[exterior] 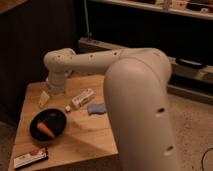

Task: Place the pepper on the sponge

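Note:
The orange-red pepper point(46, 129) lies inside a black bowl point(59, 119) on the front left part of the wooden table point(90, 137). Right of the bowl, near the table's middle, the light-blue sponge point(96, 108) lies flat with nothing on it. My gripper point(44, 99) hangs low over the table's back left area, higher than the bowl, at the end of the white arm point(100, 60). It holds no pepper. The arm's big forearm covers the table's right side.
A white tube with an orange label point(80, 99) lies between the gripper and the sponge. A flat dark packet point(31, 157) sits at the table's front left corner. Dark cabinets and a shelf stand behind the table.

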